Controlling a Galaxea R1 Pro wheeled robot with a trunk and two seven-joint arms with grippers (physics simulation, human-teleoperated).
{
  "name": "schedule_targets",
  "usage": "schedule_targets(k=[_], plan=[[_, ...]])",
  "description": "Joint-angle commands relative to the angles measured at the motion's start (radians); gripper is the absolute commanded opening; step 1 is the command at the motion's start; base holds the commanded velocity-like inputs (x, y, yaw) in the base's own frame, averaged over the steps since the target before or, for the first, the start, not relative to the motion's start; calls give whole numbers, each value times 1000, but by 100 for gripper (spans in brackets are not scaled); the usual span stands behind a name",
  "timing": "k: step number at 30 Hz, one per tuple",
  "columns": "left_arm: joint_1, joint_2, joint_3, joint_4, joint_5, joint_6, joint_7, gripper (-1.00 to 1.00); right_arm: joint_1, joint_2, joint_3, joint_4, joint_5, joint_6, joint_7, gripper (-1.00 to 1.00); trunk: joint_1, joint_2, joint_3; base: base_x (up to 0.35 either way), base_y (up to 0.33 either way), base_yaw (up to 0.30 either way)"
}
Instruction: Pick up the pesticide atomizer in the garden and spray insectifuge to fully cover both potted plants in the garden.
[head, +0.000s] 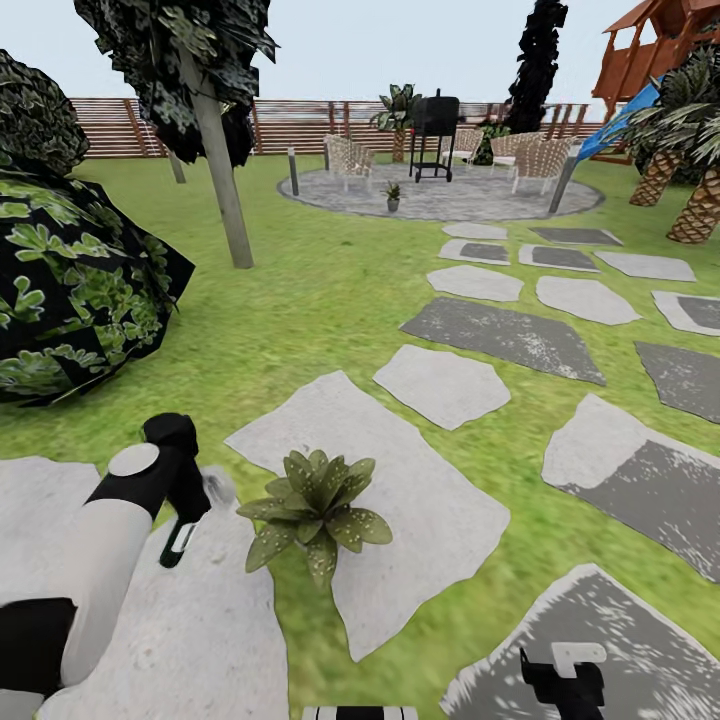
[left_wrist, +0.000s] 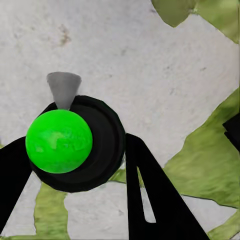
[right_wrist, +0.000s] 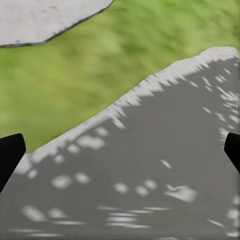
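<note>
My left gripper (head: 188, 512) is shut on the pesticide atomizer (left_wrist: 95, 150), whose dark round body, bright green knob and grey nozzle show between the black fingers (left_wrist: 150, 200) in the left wrist view. It hovers over a pale stepping stone (head: 420, 500), just left of the near potted plant (head: 315, 505), a low rosette of pointed green leaves. The second potted plant (head: 392, 196) stands far off on the round paved patio (head: 470, 200). My right gripper (head: 565, 685) is open and holds nothing, low over a dark stone (right_wrist: 165, 165) at the view's bottom edge.
A big dark leafy shrub (head: 70, 280) crowds the left side, with a tree trunk (head: 222, 160) behind it. Stepping stones (head: 500, 335) lead across the lawn to the patio with chairs (head: 348, 160) and a grill (head: 434, 130). Palms (head: 690, 170) stand at right.
</note>
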Motion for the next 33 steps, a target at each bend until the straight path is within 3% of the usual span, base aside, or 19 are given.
schedule_targets(k=[1,5,12,18,27,33], plan=[[-21,-23,-5,0,-10,11,-9,-100,-1,-1,-5,2,11,-3,-6,100,0,0,-1,0,0,0],[-81,-60,-51,74,-10,15,-9,-100,-1,-1,-5,1,10,-3,-6,100,0,0,-1,0,0,0],[-80,-68,-59,113,-12,21,-9,-100,-1,1,-5,0,9,-5,-6,100,0,0,0,-88,134,-116],[-82,-107,-58,113,-13,25,-9,-100,-1,1,-5,0,9,-5,-6,100,0,0,3,7,306,-284],[-79,-110,-55,113,-12,26,-9,-100,-1,-1,-5,0,9,-5,-7,100,0,0,8,206,269,-286],[-74,-109,-57,113,-13,25,-9,-100,-1,-1,-5,0,9,-5,-7,100,0,0,11,-176,216,-286]])
